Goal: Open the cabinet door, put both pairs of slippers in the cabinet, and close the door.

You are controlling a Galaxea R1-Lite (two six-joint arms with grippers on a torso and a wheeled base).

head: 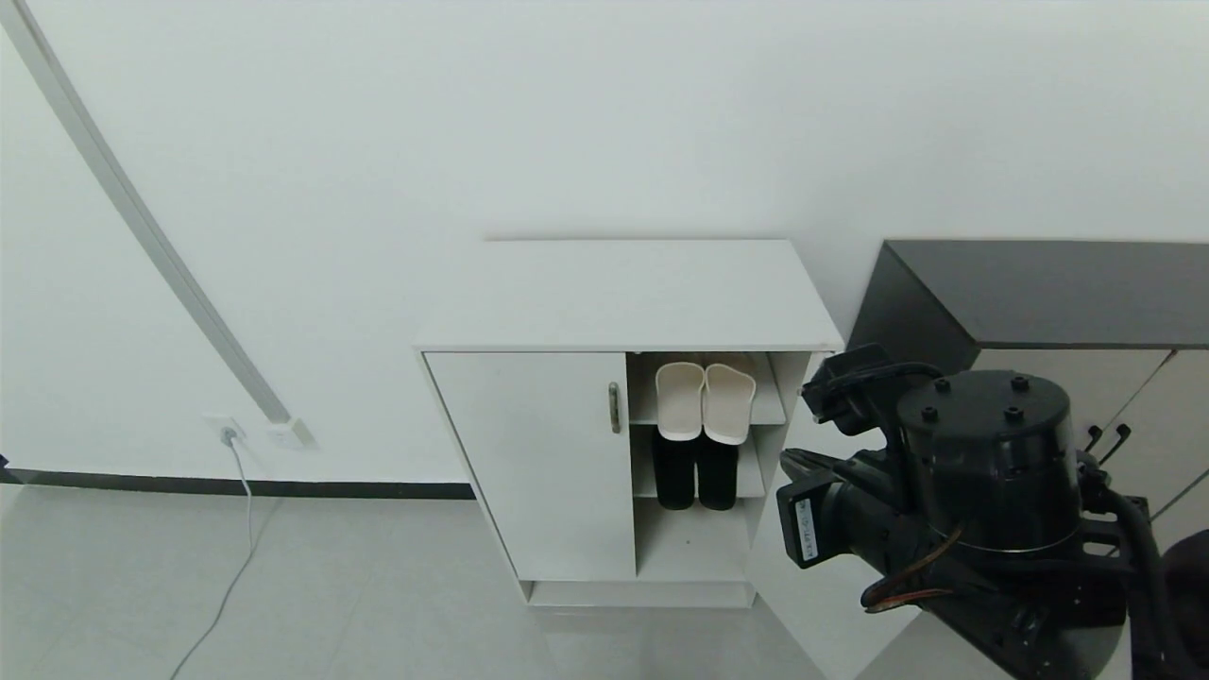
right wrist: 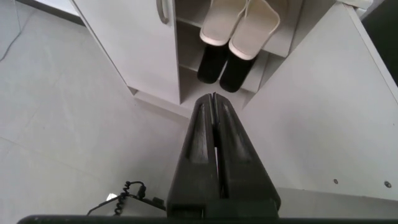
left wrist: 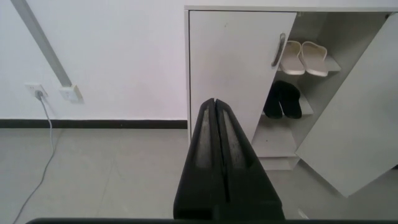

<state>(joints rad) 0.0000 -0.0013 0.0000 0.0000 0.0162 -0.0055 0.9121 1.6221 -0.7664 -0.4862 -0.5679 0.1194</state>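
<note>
The white cabinet (head: 623,293) stands against the wall with its left door (head: 538,453) closed and its right door (right wrist: 323,106) swung open. A pair of white slippers (head: 706,401) lies on the top shelf, and a pair of black slippers (head: 696,469) sits on the shelf below. My right gripper (right wrist: 214,99) is shut and empty, hovering in front of the open compartment beside the open door. My left gripper (left wrist: 214,102) is shut with nothing in it, held back from the cabinet and facing the closed door.
A dark-topped unit (head: 1039,293) stands just right of the cabinet. A wall socket (head: 227,434) at the left feeds a grey cable (head: 231,567) that trails over the tiled floor. A slanted conduit (head: 142,217) runs along the wall.
</note>
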